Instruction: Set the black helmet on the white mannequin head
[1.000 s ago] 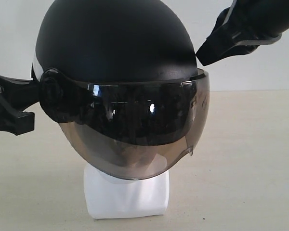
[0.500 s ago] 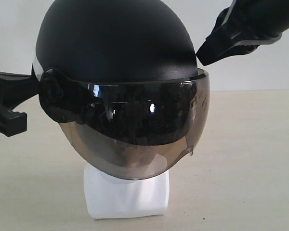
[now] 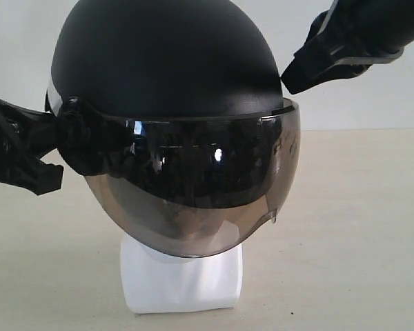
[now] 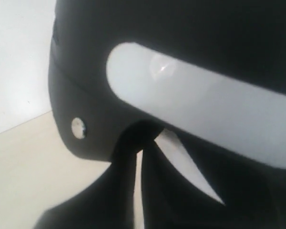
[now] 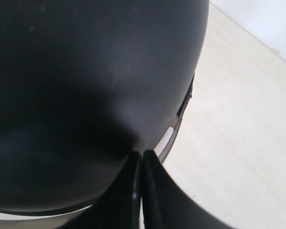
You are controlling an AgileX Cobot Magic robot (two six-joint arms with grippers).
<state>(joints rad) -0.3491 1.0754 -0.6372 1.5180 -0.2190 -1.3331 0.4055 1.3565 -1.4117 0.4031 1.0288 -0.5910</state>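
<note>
Black helmet (image 3: 165,62) covers white mannequin head (image 3: 183,279) on beige tabletop (image 3: 359,241), white wall (image 3: 21,41) behind; both jaws pressed together.

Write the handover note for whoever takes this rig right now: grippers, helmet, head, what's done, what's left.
Left gripper: shut, tips at the black helmet lower rim, by the side pivot; nothing visibly pinched.
Right gripper: shut, tips against the shell on the opposite side, just above the visor.
Helmet sits over the white mannequin head, which stands on the table; only the neck shows below the visor.
Done: helmet on the head.
Left: probably back both arms away and check the helmet sits level.
</note>
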